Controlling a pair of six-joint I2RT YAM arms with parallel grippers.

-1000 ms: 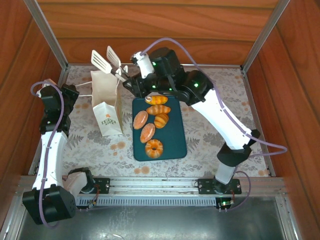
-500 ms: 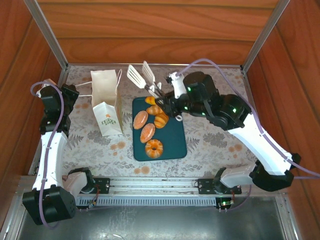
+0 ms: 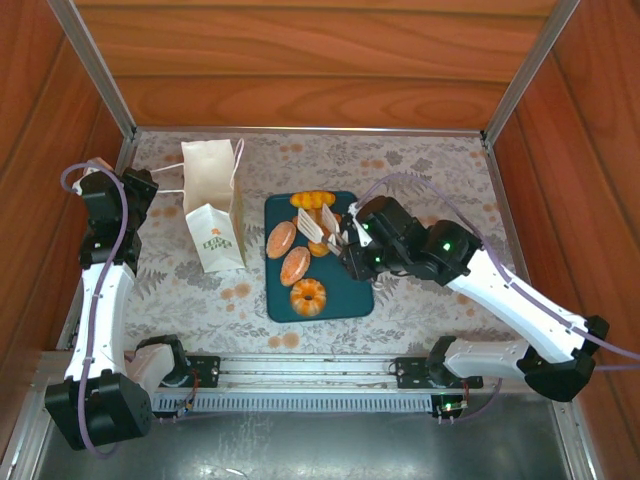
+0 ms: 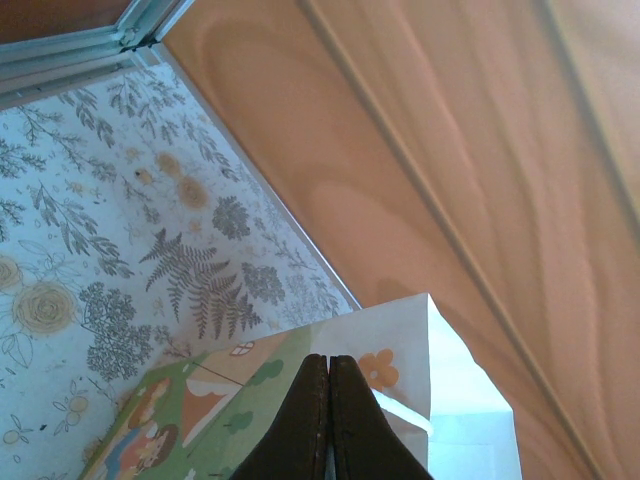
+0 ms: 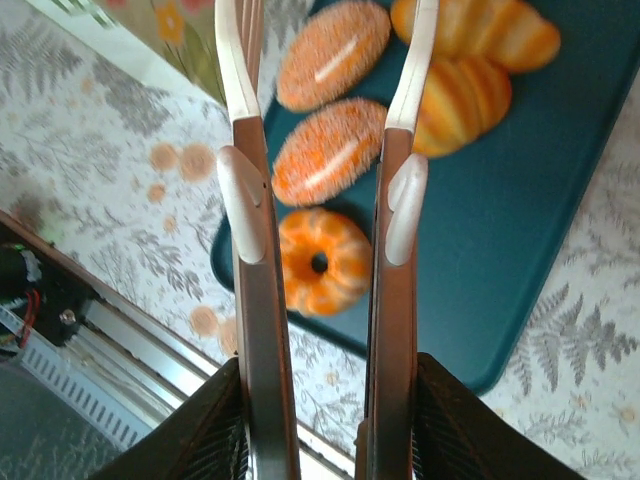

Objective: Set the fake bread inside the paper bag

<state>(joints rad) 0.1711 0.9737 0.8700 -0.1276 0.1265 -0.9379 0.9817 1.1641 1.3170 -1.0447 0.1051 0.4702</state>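
Count from the top view: one paper bag, one dark teal tray, one pair of tongs. Fake bread seen: two oval rolls, one ring doughnut, and striped loaves, two of them clear in the right wrist view; a possible third under the tongs, not certain. Every piece counted lies on the tray. The bag stands upright on the floral cloth, just left of the tray and apart from it, printed front toward the arm bases; its inside cannot be read. The right gripper is clamped on the tongs' two arms. The blades are spread over the middle of the tray, with both oval rolls showing between them; contact cannot be told. The left gripper has its jaws pressed together by the bag's upper edge. The bag's cord handle runs toward it; whether it is pinched cannot be told.
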